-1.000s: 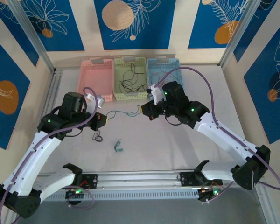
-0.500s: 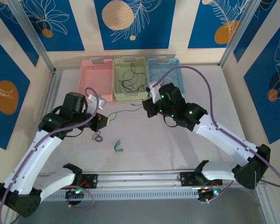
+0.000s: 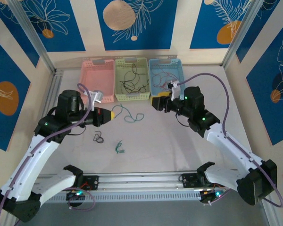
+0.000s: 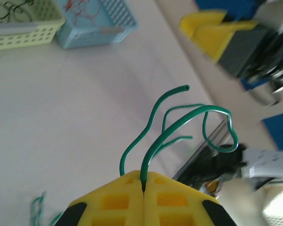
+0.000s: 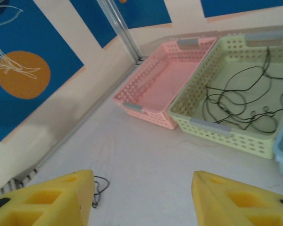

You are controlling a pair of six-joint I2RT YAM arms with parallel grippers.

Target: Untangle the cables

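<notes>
My left gripper [image 3: 114, 114] [image 4: 144, 178] is shut on a thin green cable [image 3: 132, 117] [image 4: 179, 123]. The cable curls loosely out past the yellow fingertips, its far end free. To its right, near the blue basket, my right gripper [image 3: 155, 102] [image 5: 141, 195] stands open and holds nothing. It also shows blurred in the left wrist view [image 4: 217, 37]. A small black cable [image 3: 98, 138] [image 5: 100, 187] lies coiled on the table below my left gripper. A second green cable [image 3: 119, 148] [image 4: 37, 207] lies bunched nearer the front.
Three baskets stand in a row at the back. The pink basket [image 3: 98, 80] [image 5: 160, 80] looks empty. The green basket [image 3: 130, 79] [image 5: 236, 94] holds black cables. Red wires lie in the blue basket [image 3: 165, 75] [image 4: 94, 23]. A metal rail [image 3: 141, 181] runs along the front.
My right gripper has opened, let go of the green cable and drawn back to the right. My left gripper kept its hold and the cable now hangs slack from it.
</notes>
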